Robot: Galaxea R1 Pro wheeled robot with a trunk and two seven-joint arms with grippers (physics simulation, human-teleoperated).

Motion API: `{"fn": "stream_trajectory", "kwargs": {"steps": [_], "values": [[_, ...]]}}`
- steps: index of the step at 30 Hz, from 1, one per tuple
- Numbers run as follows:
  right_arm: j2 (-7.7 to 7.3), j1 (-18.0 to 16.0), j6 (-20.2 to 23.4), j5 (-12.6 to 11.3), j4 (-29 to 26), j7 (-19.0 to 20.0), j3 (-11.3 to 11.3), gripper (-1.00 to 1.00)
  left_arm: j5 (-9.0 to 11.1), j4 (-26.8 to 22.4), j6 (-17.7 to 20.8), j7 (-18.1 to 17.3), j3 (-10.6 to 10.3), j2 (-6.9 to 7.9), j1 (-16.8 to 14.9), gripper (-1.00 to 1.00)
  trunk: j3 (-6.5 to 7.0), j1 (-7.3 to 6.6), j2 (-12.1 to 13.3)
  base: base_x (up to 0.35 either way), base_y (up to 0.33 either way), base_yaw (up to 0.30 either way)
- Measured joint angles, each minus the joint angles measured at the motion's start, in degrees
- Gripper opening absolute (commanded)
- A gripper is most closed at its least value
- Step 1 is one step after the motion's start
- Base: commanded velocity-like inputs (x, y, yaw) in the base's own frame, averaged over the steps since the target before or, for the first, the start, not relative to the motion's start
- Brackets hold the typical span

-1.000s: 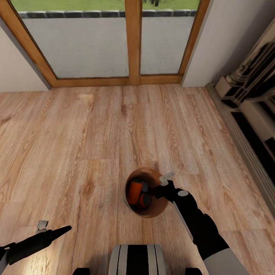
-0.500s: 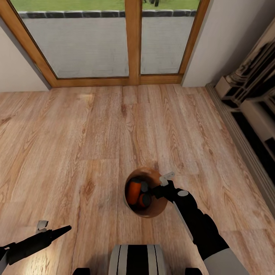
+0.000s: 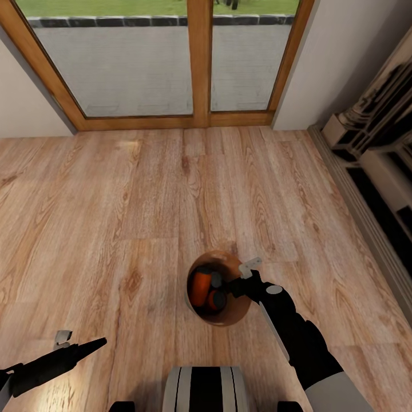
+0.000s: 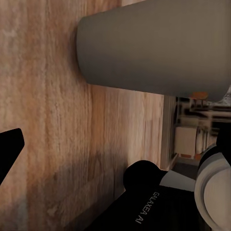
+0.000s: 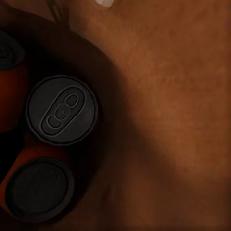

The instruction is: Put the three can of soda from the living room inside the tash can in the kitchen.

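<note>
The trash can (image 3: 233, 312) stands on the living room's wood floor just ahead of me, seen from above, coppery-brown inside. Orange soda cans (image 3: 201, 287) lie in its bottom. The right wrist view looks down into it at three grey can tops: one (image 5: 61, 109) in the middle, a second (image 5: 38, 195) beside it, a third (image 5: 6, 53) at the edge. My right gripper (image 3: 242, 276) is closed on the bin's rim, holding the bin. My left gripper (image 3: 80, 339) is open and low over the floor. The left wrist view shows the bin's grey outside (image 4: 154, 45).
Wood-framed glass doors (image 3: 200, 63) close the far side, between pale walls. A dark stepped surround (image 3: 377, 160) runs along the right with a grey sill (image 3: 355, 212). Bare plank floor (image 3: 114, 200) stretches left and ahead. My base (image 3: 206, 389) is at the near edge.
</note>
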Motion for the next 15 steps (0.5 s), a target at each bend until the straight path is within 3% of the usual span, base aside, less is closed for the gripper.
{"fn": "stream_trajectory", "kwargs": {"steps": [15], "values": [[0.00, 0.0, 0.0, 0.0, 0.0, 0.0, 0.0, 1.00, 0.0, 0.0, 0.0, 0.0, 0.0, 0.00, 0.0, 1.00, 0.00, 0.00, 0.0, -0.027, 0.000, 0.000]]}}
